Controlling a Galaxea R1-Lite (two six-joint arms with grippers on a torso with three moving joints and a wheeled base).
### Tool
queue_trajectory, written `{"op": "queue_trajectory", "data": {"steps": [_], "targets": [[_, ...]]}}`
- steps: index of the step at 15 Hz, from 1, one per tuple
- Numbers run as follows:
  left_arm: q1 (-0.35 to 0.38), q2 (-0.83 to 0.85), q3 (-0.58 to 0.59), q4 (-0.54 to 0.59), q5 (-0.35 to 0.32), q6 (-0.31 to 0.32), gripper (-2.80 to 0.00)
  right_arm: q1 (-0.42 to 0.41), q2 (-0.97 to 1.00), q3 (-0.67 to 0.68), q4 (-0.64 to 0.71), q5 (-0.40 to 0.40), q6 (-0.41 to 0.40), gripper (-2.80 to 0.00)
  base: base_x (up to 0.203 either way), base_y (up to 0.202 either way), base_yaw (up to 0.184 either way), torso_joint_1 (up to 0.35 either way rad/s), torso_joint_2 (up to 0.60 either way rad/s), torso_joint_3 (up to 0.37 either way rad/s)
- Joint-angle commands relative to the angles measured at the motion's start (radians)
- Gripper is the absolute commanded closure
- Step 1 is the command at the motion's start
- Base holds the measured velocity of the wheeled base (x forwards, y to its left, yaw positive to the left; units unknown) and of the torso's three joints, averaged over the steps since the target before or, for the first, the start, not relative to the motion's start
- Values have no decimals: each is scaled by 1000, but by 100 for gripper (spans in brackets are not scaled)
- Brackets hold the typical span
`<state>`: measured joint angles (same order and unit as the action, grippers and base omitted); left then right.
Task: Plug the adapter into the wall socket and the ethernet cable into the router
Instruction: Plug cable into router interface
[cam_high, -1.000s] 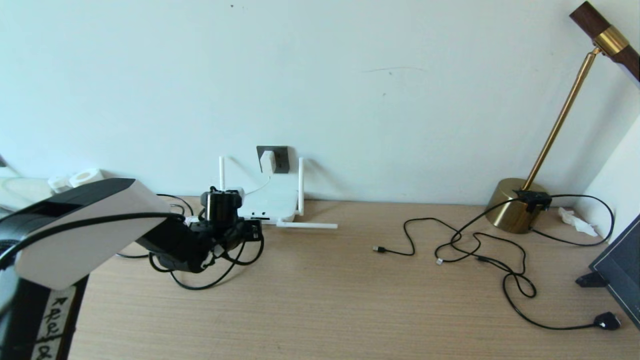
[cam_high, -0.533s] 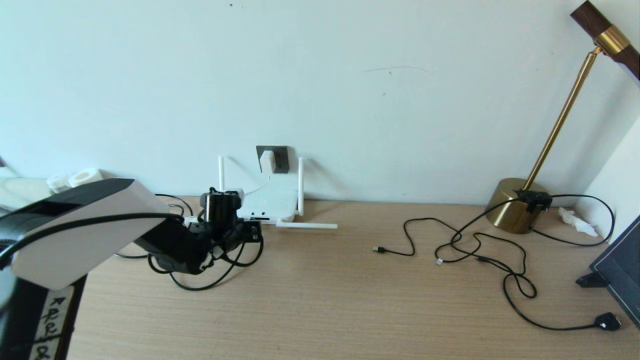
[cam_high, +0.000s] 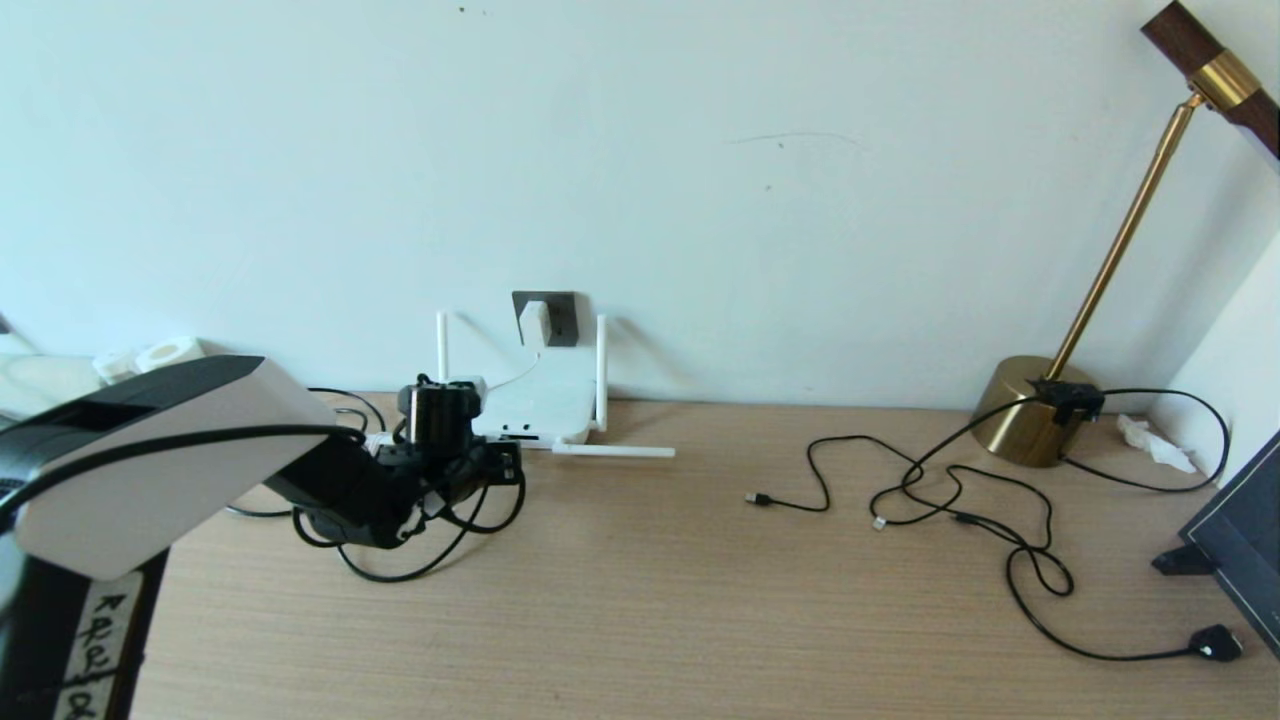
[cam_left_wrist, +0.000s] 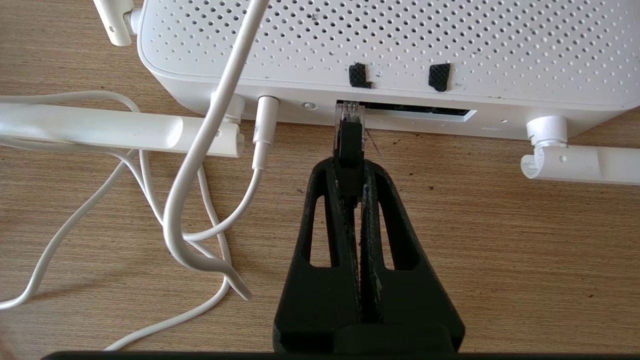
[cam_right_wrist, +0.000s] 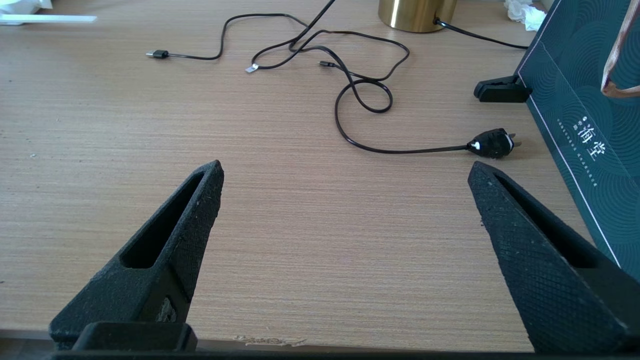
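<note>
Left gripper, clamped on the ethernet cable, holds its plug at the router by the wooden table's far edge, below the pale wall; right gripper gapes wide.

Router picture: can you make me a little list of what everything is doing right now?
left gripper: shut on the ethernet cable, right at the router's edge
ethernet cable plug: clear tip at the mouth of the dark port slot; how far in, cannot tell
router: flat on the desk, white cord already plugged in beside the slot
adapter: sitting in the wall socket
right gripper: open, holding nothing, over bare desk
lamp: at the far right by the wall
</note>
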<state>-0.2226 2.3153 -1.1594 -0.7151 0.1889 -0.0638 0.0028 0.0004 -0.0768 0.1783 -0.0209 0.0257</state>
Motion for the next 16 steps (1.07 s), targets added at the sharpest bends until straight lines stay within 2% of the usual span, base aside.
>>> {"op": "queue_trajectory", "data": {"steps": [1, 16], "targets": [[0, -2, 0, -4, 1, -2, 0, 0, 0, 0, 1, -1, 0, -280, 0, 0, 0, 0, 0, 0], [5, 16, -23, -4, 0, -4, 0, 0, 0, 0, 1, -1, 0, -280, 0, 0, 0, 0, 0, 0]]}}
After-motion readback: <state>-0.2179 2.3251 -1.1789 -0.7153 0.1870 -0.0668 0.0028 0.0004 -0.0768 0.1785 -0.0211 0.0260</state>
